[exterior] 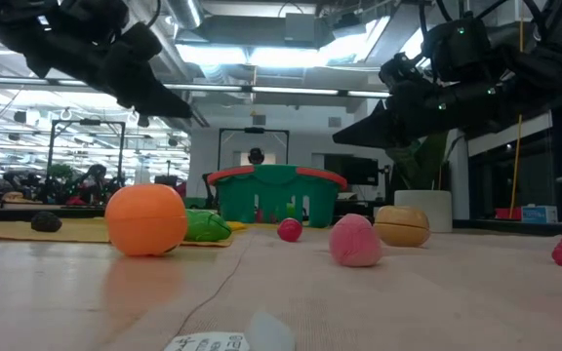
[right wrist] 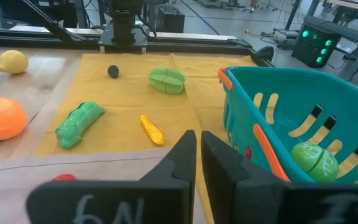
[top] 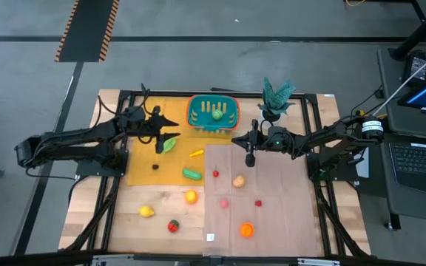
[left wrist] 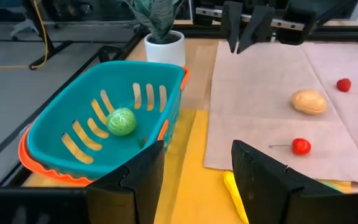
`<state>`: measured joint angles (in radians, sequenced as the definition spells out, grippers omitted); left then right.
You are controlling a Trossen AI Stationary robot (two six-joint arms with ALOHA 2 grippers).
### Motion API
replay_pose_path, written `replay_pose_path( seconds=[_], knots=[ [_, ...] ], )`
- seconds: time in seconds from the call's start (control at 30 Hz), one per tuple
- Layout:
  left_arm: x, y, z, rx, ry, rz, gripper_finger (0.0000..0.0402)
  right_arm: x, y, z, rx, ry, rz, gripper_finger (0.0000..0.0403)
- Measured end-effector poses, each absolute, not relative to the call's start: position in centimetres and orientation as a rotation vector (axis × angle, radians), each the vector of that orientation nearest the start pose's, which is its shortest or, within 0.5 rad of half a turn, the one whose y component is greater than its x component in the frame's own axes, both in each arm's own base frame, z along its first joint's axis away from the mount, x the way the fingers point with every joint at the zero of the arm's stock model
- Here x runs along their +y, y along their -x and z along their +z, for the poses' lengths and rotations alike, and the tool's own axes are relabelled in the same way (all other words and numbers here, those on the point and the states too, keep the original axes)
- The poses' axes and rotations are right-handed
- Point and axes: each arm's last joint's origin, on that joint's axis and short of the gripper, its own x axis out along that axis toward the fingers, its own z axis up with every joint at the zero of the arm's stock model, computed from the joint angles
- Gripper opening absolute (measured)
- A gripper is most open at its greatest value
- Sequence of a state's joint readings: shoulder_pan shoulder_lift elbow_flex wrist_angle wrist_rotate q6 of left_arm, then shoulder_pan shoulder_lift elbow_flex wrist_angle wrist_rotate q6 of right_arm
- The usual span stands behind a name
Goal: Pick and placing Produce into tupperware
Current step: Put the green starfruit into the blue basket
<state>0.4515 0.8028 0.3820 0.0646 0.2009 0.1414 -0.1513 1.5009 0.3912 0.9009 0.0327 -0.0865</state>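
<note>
The teal tupperware (top: 213,112) with an orange-red rim stands at the table's far middle, and a green ball of produce (left wrist: 121,121) lies inside it. Other produce is scattered on the cloths: a green leafy piece (top: 168,145), a yellow piece (top: 196,153), a green cucumber (top: 191,174), an orange (top: 191,196), a potato (top: 238,181) and a lemon (top: 146,211). My left gripper (left wrist: 197,158) hovers open just left of the tupperware, above the leafy piece, with nothing between its fingers. My right gripper (right wrist: 197,155) hangs shut, just near and right of the tupperware, and holds nothing.
A potted plant in a white pot (top: 275,100) stands right of the tupperware. A yellow cloth (top: 143,174) covers the table's left middle and a beige cloth (top: 279,185) the right. Small red pieces (top: 216,174) and an orange piece (top: 247,230) lie on the beige cloth.
</note>
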Motion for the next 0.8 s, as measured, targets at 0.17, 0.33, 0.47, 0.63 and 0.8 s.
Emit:
replay_pose_path(
  seconds=[0.17,0.33,0.47,0.63,0.8],
  knots=[
    [7.08,-15.98,21.43,0.358,-0.023,0.222,0.0179,-3.99,-25.57,15.37,0.221,0.073,-0.174,0.0028],
    [7.22,-15.95,21.41,0.365,-0.031,0.268,0.0179,-3.99,-25.57,15.36,0.222,0.073,-0.174,0.0028],
    [7.32,-15.91,21.4,0.37,-0.034,0.304,0.0197,-3.99,-25.57,15.35,0.223,0.073,-0.174,0.0028],
    [7.37,-15.89,21.38,0.368,0.001,0.33,0.0241,-3.99,-25.55,15.29,0.23,0.073,-0.173,0.0028],
    [7.16,-15.95,21.3,0.367,0.072,0.334,0.0259,-3.99,-25.55,15.28,0.23,0.073,-0.173,0.0028]
  ],
)
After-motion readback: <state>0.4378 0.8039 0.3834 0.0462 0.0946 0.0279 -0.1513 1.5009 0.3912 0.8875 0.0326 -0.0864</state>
